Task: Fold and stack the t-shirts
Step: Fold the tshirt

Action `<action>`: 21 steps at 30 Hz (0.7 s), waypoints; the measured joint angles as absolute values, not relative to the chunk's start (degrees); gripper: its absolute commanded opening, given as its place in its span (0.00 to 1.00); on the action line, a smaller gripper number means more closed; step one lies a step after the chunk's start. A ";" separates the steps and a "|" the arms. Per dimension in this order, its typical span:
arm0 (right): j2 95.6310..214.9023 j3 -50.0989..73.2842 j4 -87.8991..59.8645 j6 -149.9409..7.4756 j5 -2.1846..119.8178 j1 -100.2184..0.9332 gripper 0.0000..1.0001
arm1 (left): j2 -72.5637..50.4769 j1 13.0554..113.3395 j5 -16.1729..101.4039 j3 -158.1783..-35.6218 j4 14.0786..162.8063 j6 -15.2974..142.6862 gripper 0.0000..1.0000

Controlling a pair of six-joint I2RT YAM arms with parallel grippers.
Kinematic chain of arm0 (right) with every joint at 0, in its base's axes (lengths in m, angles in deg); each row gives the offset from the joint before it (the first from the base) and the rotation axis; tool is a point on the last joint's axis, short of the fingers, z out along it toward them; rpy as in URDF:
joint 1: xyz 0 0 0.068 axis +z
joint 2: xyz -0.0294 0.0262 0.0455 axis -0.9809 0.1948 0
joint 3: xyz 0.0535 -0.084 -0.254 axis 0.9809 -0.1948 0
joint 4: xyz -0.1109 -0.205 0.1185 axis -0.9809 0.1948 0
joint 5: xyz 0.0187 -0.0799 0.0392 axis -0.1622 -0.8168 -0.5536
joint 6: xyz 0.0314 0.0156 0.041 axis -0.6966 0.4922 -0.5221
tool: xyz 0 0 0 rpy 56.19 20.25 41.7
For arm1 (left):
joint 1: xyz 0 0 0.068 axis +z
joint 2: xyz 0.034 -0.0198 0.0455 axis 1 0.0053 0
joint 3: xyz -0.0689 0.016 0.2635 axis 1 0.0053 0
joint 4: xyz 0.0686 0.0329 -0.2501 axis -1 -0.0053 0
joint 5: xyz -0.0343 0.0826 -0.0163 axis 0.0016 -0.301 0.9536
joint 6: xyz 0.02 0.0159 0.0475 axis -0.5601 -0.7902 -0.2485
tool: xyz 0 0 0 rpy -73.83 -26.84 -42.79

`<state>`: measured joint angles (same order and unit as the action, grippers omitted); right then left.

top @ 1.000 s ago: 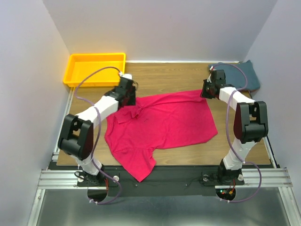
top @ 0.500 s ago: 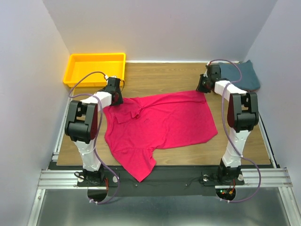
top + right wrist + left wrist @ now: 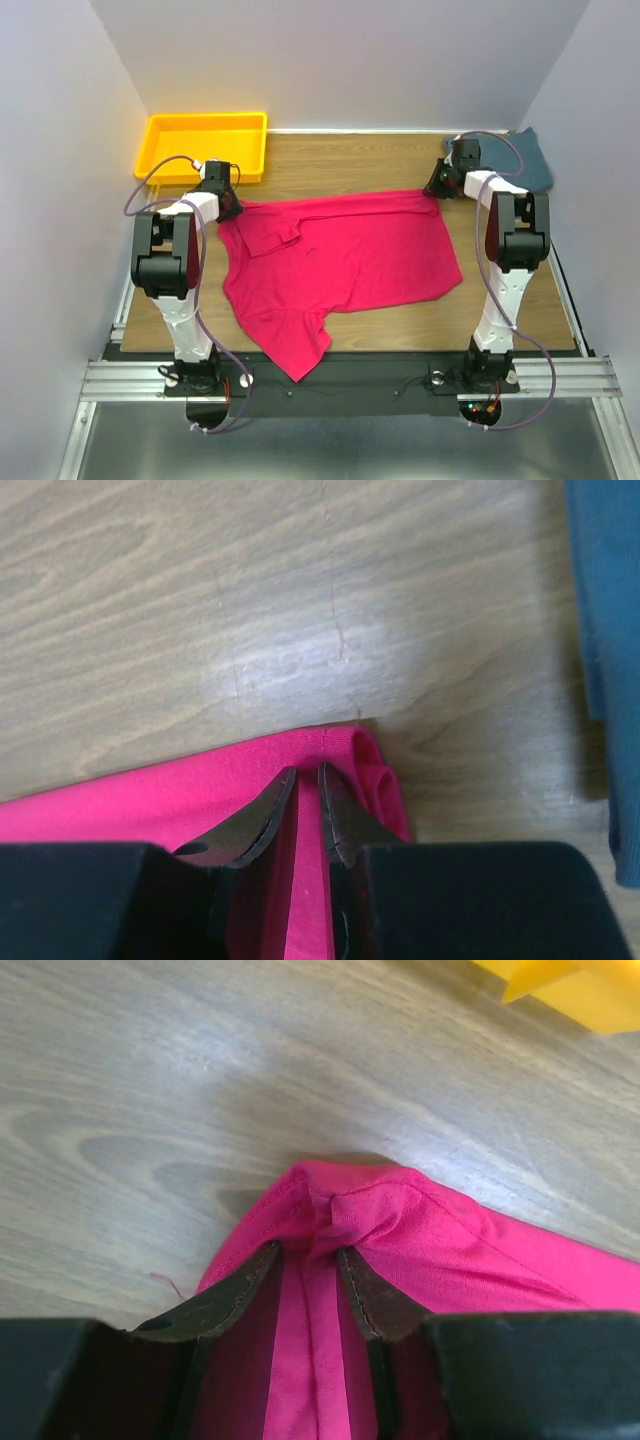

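Pulled wider apart toward the far corners of the bench (image 3: 350,165), my left claw (image 3: 308,1252) is part open around a crimson shirt (image 3: 360,255) corner and my right claw pinches another; overstretching could slip the hem free.

Soft, even light is falling from above, the arms (image 3: 512,240) are casting only faint shadows on the wooden table (image 3: 350,165), a pale glare is showing on the wood in both wrist views, and the near dark fingers (image 3: 215,1300) are appearing slightly blurred.
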<state>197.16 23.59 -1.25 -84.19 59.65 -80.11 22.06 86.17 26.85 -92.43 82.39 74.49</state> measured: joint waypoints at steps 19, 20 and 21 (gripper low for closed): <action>189.47 19.07 -0.05 -83.84 60.45 -80.57 0.41 | 15.20 85.36 31.72 -94.20 80.16 75.97 0.74; 186.39 16.86 0.24 -83.93 60.34 -80.64 0.43 | 10.43 84.96 31.74 -92.32 79.18 76.19 0.75; 182.94 14.63 0.41 -84.21 60.17 -80.68 0.49 | 6.69 84.57 31.44 -90.82 79.07 76.23 0.75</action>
